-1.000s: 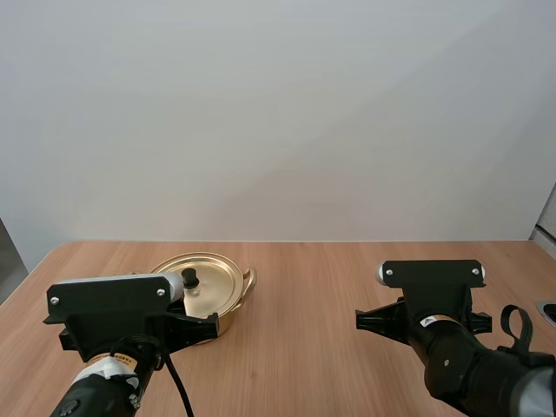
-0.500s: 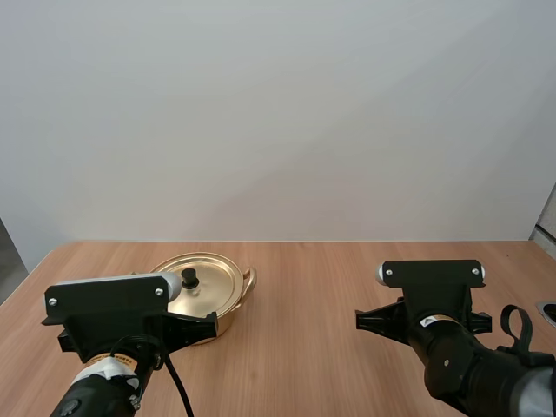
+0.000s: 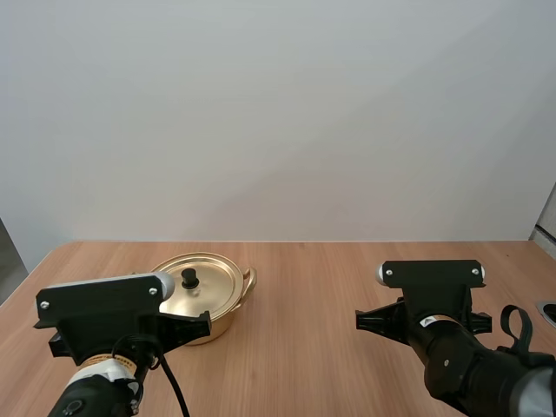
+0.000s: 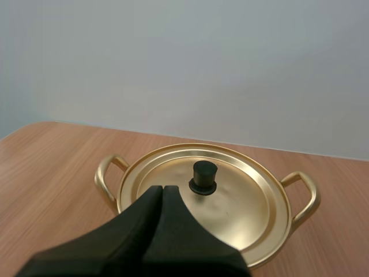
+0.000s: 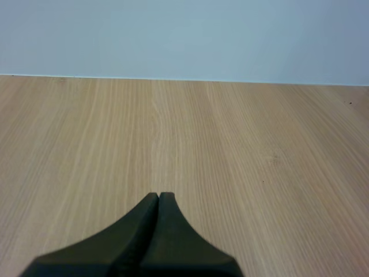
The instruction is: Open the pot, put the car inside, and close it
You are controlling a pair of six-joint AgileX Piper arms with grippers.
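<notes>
A gold pot (image 3: pixel 207 294) with two loop handles stands on the wooden table at the left, its lid (image 4: pixel 230 196) on and topped by a black knob (image 4: pixel 204 176). My left gripper (image 4: pixel 162 189) is shut on nothing, its tips just short of the knob on the near side of the lid. My right gripper (image 5: pixel 158 196) is also shut, hovering over bare wood at the right side of the table.
The wooden table (image 3: pixel 304 287) runs back to a plain pale wall. Open tabletop lies between the pot and the right arm (image 3: pixel 434 317).
The left arm has shifted only very slightly left, and its gripper has closed. The right arm has not moved.
</notes>
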